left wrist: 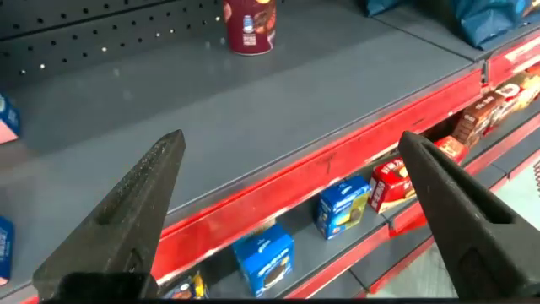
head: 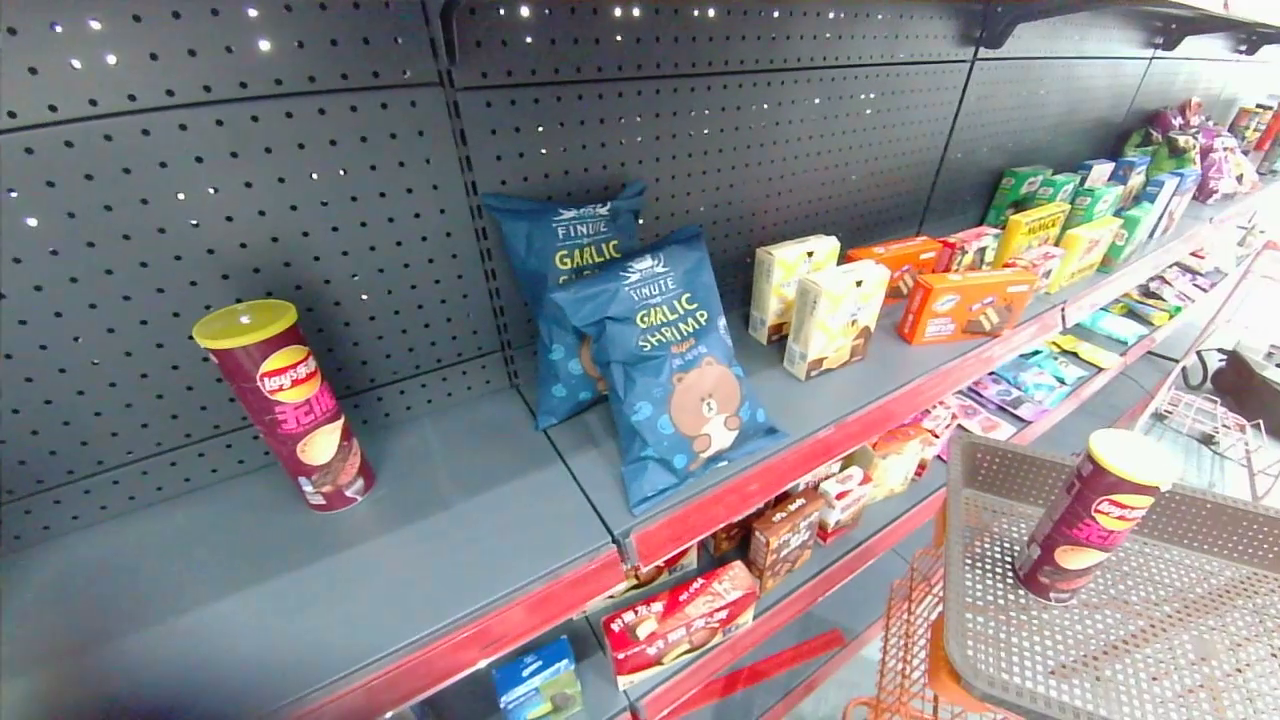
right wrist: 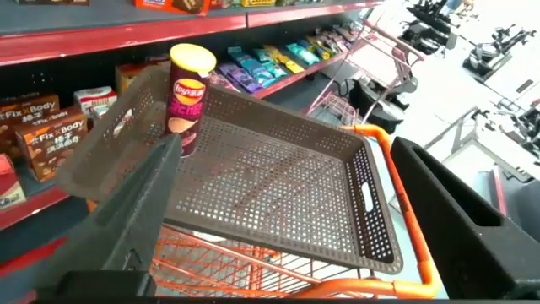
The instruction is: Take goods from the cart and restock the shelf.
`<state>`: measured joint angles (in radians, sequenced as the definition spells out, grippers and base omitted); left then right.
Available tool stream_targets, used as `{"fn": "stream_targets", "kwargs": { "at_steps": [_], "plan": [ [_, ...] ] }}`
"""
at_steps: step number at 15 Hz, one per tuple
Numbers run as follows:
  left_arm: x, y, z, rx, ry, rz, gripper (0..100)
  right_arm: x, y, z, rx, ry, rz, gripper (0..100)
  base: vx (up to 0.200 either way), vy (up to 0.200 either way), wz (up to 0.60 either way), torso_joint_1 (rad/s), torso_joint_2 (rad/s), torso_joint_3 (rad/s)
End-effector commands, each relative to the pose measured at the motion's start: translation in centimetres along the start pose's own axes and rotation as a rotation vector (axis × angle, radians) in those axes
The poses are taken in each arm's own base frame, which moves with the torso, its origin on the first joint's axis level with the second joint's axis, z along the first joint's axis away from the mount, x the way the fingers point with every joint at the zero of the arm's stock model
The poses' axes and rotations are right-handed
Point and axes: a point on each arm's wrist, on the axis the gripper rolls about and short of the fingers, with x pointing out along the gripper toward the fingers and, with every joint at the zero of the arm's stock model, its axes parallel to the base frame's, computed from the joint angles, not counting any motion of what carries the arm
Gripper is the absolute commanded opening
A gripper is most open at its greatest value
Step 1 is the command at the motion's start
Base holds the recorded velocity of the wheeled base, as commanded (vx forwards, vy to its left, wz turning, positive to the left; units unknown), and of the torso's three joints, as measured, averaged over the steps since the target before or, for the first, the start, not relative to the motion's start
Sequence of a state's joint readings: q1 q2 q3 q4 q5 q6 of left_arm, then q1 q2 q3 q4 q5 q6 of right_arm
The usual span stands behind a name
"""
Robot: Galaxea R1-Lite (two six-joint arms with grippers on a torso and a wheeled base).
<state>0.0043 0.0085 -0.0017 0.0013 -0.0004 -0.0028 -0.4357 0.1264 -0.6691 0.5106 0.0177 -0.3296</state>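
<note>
Left gripper (left wrist: pixel 291 142) wide facing shelf (left wrist: pixel 295 93), right gripper (right wrist: pixel 287 145) wide above cart basket (right wrist: pixel 278 186), chip can (right wrist: pixel 187 97) inside, blue bags (head: pixel 670 370) shelved

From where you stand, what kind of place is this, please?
Most likely a shop aisle, perhaps a mock-up of one. A long red-edged shelf holds packaged snacks, such as blue snack bags and a chips can. A shopping cart with a grey basket stands beside it.

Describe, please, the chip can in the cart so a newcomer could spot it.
Find the grey perforated cart tray right of the shelf. In its corner nearest the shelf stands a maroon can with a yellow lid, alone in the tray; its twin stands on the shelf.
</note>
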Motion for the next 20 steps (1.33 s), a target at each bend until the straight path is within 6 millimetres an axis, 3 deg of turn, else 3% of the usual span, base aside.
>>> {"fn": "stream_targets", "kwargs": {
  "at_steps": [1, 6, 8, 11, 13, 15, 17, 18, 20],
  "plan": [
    [0.0, 0.0, 0.0, 0.0, 0.001, 0.001, 100, 0.1, 0.0, 0.0, 0.0, 0.003, 0.0, 100, 0.0, 0.0, -0.6, 0.002, 0.01, -0.002],
    [0.0, 0.0, 0.0, -0.002, 0.001, 0.002, 100, 0.3, 0.1, -0.2, 0.0, 0.014, 0.006, 100, 0.0, 0.0, -0.12, 0.0, 0.0, 0.0],
    [0.0, 0.0, 0.0, -0.002, 0.001, 0.002, 100, 1.2, 0.0, 0.0, 0.006, 0.054, 0.037, 100, 0.0, 0.0, 0.0, 0.0, 0.0, 0.0],
    [0.0, 0.0, 0.0, -0.002, 0.001, 0.002, 100, 5.4, -0.4, 1.2, 0.077, 0.118, 0.044, 100, 0.0, 0.0, 0.0, 0.0, 0.0, 0.0],
    [0.0, 0.0, 0.0, -0.002, 0.001, 0.002, 100, 10.8, -0.1, 0.2, 0.143, 0.165, 0.119, 100, 0.0, 0.0, 0.0, 0.0, 0.0, 0.0],
    [0.0, 0.0, 0.0, -0.002, 0.001, 0.002, 100, 13.6, 0.6, -0.7, 0.196, 0.181, 0.198, 100, 0.0, 0.0, 0.0, 0.0, 0.0, 0.0],
    [0.0, 0.0, 0.0, -0.002, 0.001, 0.002, 100, 14.7, 2.1, -2.8, 0.209, 0.263, 0.31, 100, 0.0, 0.0, 0.0, 0.0, 0.0, 0.0],
    [0.0, 0.0, 0.0, -0.002, 0.001, 0.002, 100, 14.9, 3.8, -4.1, 0.228, 0.295, 0.461, 100, 0.0, 0.0, 0.0, 0.0, 0.0, 0.0],
    [0.0, 0.0, 0.0, -0.002, 0.001, 0.002, 100, 14.6, 4.5, -5.0, 0.21, 0.342, 0.534, 100, 0.0, 0.0, 0.0, 0.0, 0.0, 0.0]
  ]
}}
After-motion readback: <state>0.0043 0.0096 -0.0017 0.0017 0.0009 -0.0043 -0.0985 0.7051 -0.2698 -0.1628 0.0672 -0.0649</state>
